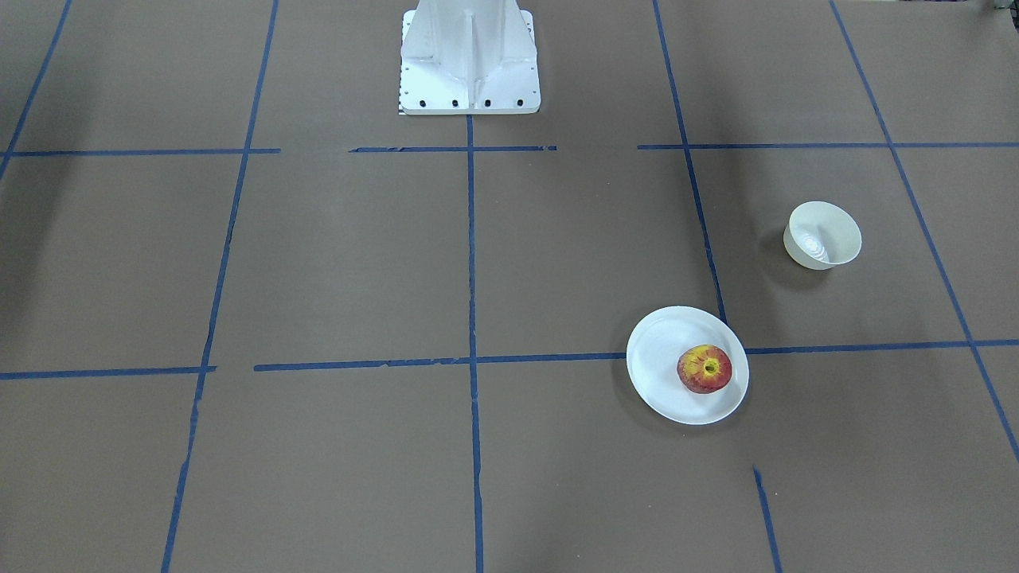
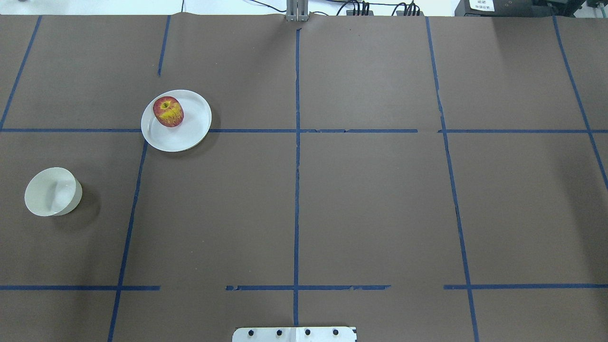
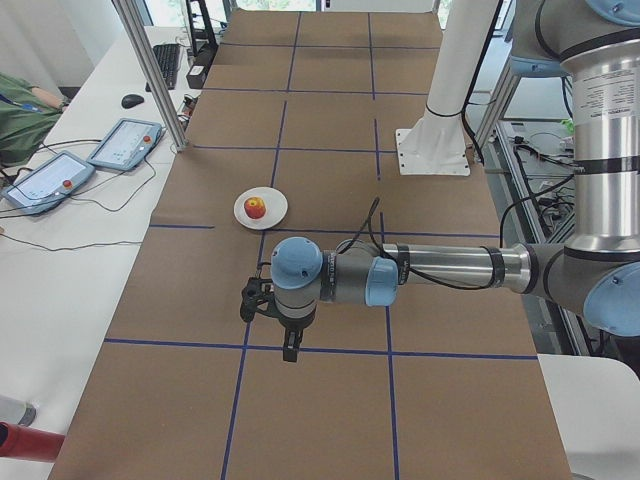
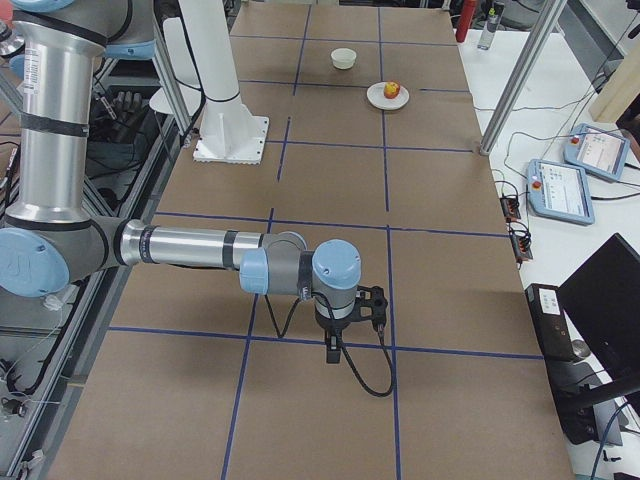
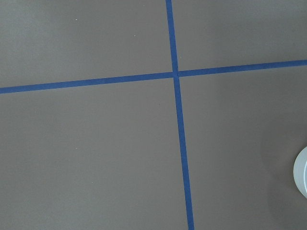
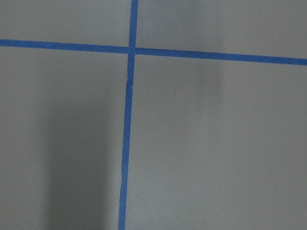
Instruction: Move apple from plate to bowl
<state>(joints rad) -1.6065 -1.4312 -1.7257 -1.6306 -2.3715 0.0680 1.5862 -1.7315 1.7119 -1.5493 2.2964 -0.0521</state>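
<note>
One apple (image 2: 168, 111) sat on the plate (image 2: 190, 135), upper left overhead, because transfer to the bowl (image 2: 50, 192) hadn't begun; whether the left gripper (image 3: 289, 350) or right gripper (image 4: 333, 355) gaped, I cannot tell.

Apple (image 2: 168, 112) on plate (image 2: 188, 134) — bowl (image 2: 47, 192) well apart (robot's left side).

Matt brown paper (image 2: 370, 199) is crossed by strips of blue tape (image 2: 297, 190). The plate (image 1: 657, 358) and bowl (image 1: 844, 227) look smooth, faintly glossy white. The apple (image 1: 704, 369) has shiny skin.
</note>
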